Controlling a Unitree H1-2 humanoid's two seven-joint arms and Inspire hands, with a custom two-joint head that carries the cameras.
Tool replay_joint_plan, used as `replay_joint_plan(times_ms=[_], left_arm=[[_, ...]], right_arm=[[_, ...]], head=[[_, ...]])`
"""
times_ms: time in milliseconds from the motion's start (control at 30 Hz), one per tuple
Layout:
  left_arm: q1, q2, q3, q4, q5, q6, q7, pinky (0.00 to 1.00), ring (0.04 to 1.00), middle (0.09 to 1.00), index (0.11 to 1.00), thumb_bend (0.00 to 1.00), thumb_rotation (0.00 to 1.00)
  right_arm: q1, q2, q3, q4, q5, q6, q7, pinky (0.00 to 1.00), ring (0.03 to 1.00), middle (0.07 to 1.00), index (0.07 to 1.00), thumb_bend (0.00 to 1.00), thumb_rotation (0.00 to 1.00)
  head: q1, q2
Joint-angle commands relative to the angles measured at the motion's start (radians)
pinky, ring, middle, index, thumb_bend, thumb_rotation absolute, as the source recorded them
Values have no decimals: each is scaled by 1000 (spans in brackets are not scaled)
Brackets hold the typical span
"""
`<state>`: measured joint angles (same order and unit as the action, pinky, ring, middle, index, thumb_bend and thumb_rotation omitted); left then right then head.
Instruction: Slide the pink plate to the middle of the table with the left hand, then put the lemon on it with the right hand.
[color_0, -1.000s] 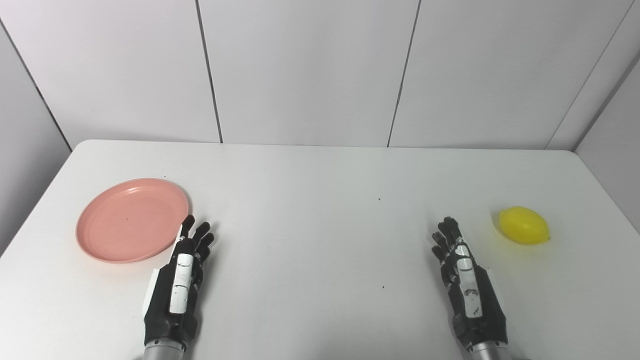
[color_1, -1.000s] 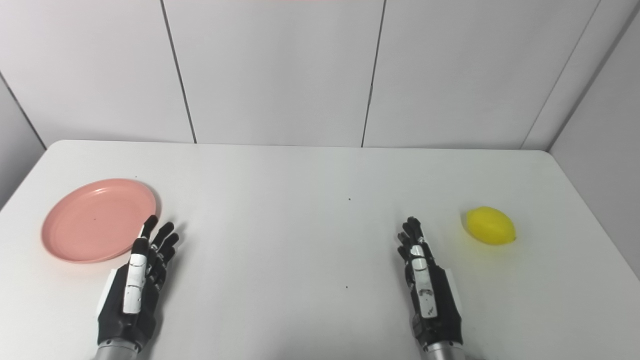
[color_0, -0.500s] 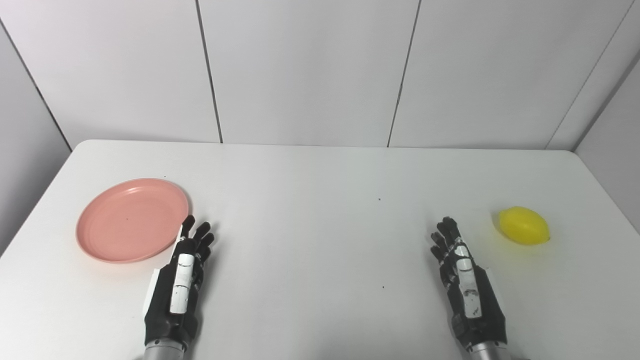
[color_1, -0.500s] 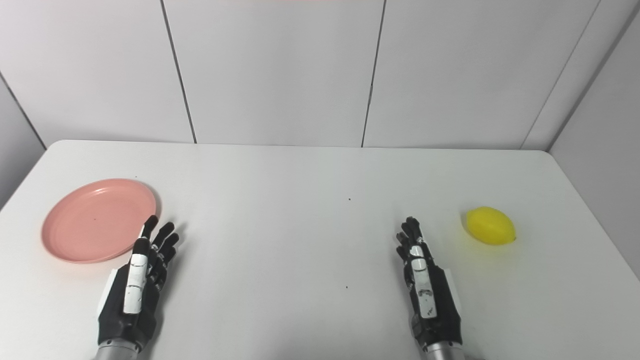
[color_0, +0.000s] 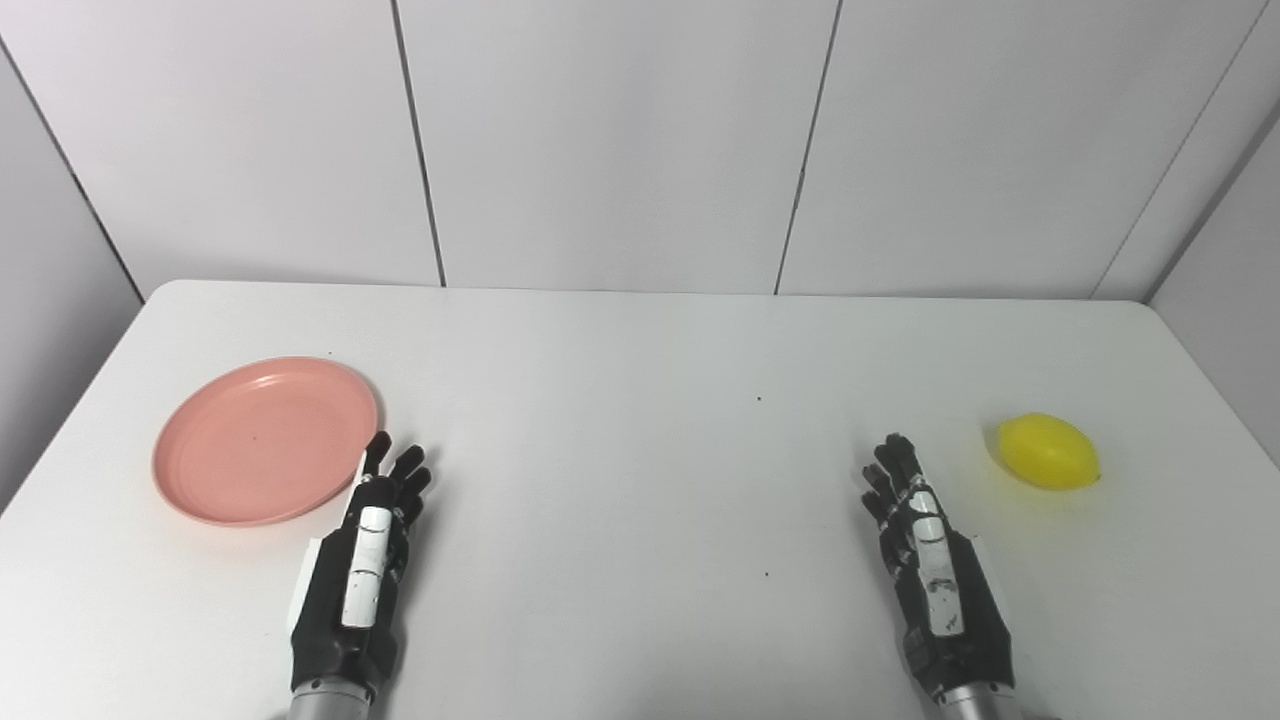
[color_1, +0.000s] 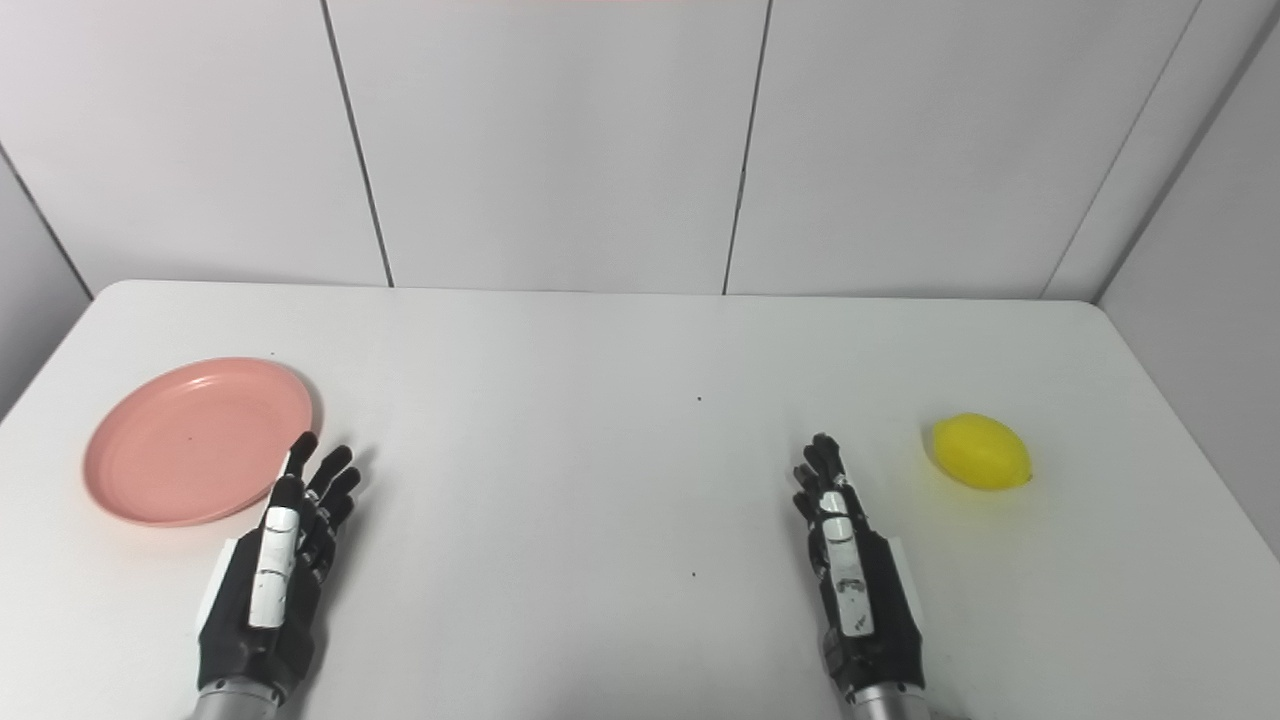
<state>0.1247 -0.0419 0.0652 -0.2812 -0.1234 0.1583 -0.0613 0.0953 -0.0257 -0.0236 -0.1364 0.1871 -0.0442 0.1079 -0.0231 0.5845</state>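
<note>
A round pink plate (color_0: 262, 440) lies flat at the left side of the white table (color_0: 640, 380). My left hand (color_0: 360, 565) rests near the front edge, fingers stretched out and apart, its tips just beside the plate's near right rim; it holds nothing. A yellow lemon (color_0: 1047, 451) sits at the right side of the table. My right hand (color_0: 930, 565) is open too, fingers pointing away from me, a short gap left of the lemon and nearer to me.
White wall panels (color_0: 620, 140) rise behind the table's far edge. A few tiny dark specks (color_0: 758, 399) dot the tabletop between the two hands.
The left hand has drawn back very slightly toward me. Plate, lemon and right hand are where they were.
</note>
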Motion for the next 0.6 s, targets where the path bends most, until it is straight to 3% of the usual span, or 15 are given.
replay_joint_plan(times_ms=[0, 233, 367, 567], left_arm=[[55, 6, -13, -4, 14, -42, 0, 1000, 936, 929, 970, 720, 851], [45, -26, -49, 52, 50, -95, 31, 991, 918, 909, 948, 710, 831], [41, -30, -70, 79, 60, -129, 42, 997, 934, 921, 957, 699, 843], [42, -40, -90, 89, 65, -129, 56, 1000, 947, 927, 963, 717, 833]], right_arm=[[20, -16, -12, 53, 26, -47, 27, 1000, 986, 985, 975, 751, 942], [3, -63, -35, 117, 72, -94, 75, 1000, 997, 998, 987, 701, 986], [-4, -79, -42, 148, 92, -115, 93, 1000, 1000, 1000, 1000, 693, 1000], [-5, -92, -48, 166, 104, -123, 104, 1000, 1000, 1000, 1000, 693, 1000]], head=[[35, -7], [137, -48], [160, -64], [200, -87]])
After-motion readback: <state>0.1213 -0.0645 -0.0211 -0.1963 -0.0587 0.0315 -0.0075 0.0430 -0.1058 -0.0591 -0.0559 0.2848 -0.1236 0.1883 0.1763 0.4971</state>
